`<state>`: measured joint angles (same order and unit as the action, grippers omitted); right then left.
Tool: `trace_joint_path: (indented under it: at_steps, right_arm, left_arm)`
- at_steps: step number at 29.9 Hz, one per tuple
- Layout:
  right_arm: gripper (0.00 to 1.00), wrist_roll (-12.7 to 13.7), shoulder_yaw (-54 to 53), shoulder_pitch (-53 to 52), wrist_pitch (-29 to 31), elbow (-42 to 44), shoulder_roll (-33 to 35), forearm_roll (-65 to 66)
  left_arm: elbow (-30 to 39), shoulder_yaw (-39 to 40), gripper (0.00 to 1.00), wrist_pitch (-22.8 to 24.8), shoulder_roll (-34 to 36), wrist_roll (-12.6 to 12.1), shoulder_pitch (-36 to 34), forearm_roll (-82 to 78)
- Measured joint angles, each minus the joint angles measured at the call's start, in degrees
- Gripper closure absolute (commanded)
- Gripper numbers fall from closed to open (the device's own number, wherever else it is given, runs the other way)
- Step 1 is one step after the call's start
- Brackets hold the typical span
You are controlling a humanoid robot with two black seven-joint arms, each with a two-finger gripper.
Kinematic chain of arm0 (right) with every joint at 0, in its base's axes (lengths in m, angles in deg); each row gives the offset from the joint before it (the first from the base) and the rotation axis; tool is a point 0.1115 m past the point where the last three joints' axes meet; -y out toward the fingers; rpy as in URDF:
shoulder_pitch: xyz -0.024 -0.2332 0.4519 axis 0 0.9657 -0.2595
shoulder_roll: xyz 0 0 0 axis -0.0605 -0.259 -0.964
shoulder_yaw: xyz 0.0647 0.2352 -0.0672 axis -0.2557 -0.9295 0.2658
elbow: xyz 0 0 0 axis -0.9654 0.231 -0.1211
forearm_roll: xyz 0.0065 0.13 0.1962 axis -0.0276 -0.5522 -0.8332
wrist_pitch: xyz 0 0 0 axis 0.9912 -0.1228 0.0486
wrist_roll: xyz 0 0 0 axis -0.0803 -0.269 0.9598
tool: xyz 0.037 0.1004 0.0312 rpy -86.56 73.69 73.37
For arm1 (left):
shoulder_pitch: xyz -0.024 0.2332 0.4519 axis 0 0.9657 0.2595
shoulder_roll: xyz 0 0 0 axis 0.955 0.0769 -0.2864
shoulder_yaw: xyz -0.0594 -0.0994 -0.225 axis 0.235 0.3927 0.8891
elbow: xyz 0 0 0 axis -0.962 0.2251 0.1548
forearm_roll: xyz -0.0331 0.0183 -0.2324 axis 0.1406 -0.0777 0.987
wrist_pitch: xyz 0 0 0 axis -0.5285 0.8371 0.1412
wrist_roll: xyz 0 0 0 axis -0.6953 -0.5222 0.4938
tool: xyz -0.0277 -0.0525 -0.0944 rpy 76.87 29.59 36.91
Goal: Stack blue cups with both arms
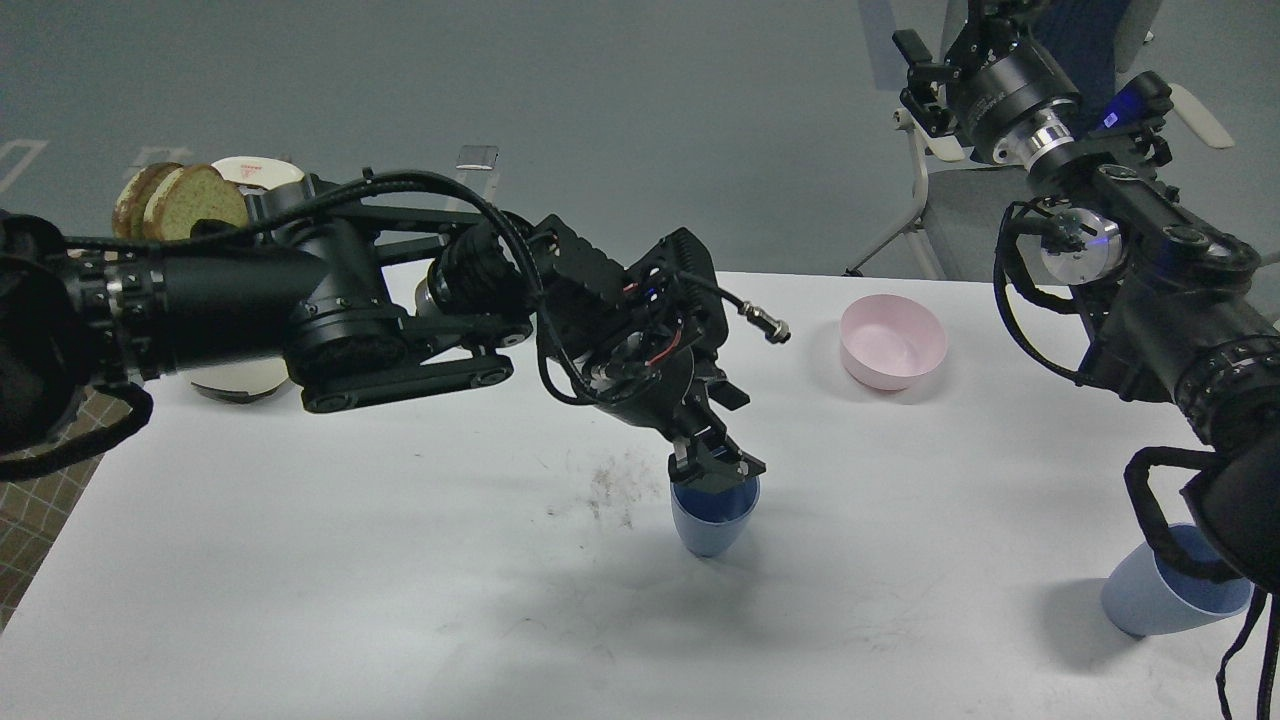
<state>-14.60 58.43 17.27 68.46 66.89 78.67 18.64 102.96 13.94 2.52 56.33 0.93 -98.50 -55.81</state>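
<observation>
One blue cup (712,522) stands upright on the white table (400,560), near its middle. My left gripper (714,468) points down and is open at this cup's rim. The second blue cup (1160,598) stands upright at the table's front right, partly hidden by my right arm's cables. My right gripper (918,72) is raised high at the back right, far from both cups; its fingers are too small and dark to tell apart.
A pink bowl (892,342) stands at the back right of the table. A white toaster (255,172) with bread slices (180,200) is at the back left, behind my left arm. A chair (950,200) stands beyond the table. The mint-green bowl is hidden.
</observation>
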Motion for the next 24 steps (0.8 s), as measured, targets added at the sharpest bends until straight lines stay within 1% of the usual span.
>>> trace_joint_path:
  at_steps: [3,5,8,10,14,16,20,22,24]
  right_arm:
    - [0.00,0.00,0.80,0.00,0.00,-0.57,1.17,0.00]
    - [0.00,0.00,2.44,0.01,0.00,-2.85,3.69,0.02]
    - [0.00,0.00,6.65,0.01,0.01,-9.35,9.46,0.16]
    - [0.00,0.00,9.34,0.02,0.02,-14.36,13.84,0.44]
    - [0.00,0.00,12.65,-0.27,0.01,-26.11,25.26,4.17]
    - [0.00,0.00,13.10,-0.27,0.02,-32.12,31.01,7.69]
    - [0.00,0.00,14.85,-0.09,0.01,-47.38,45.97,18.51]
    - [0.00,0.00,16.17,-0.01,0.02,-54.35,52.93,23.55]
    - [0.00,0.00,17.22,0.34,0.02,-62.24,61.53,30.13]
  left_arm:
    - [0.02,3.59,0.03,0.00,2.22,-0.25,-1.54,7.83]
    - [-0.43,7.41,0.03,0.00,4.65,-0.40,-1.72,13.95]
    - [-2.55,13.27,0.03,-0.01,9.31,-0.42,-0.27,24.01]
    - [-5.04,16.67,0.03,0.00,11.40,-0.45,2.55,31.20]
    - [-10.31,24.23,0.03,-0.05,13.51,-0.94,9.22,46.02]
    - [-12.53,27.01,0.03,-1.29,13.63,-1.61,11.74,51.29]
    - [-16.10,31.94,0.03,-4.47,13.63,-2.88,15.90,60.90]
    - [-16.64,33.34,0.03,-4.91,13.62,-3.03,17.19,64.20]
    - [-16.85,34.14,0.03,-5.03,13.48,-3.09,18.47,66.73]
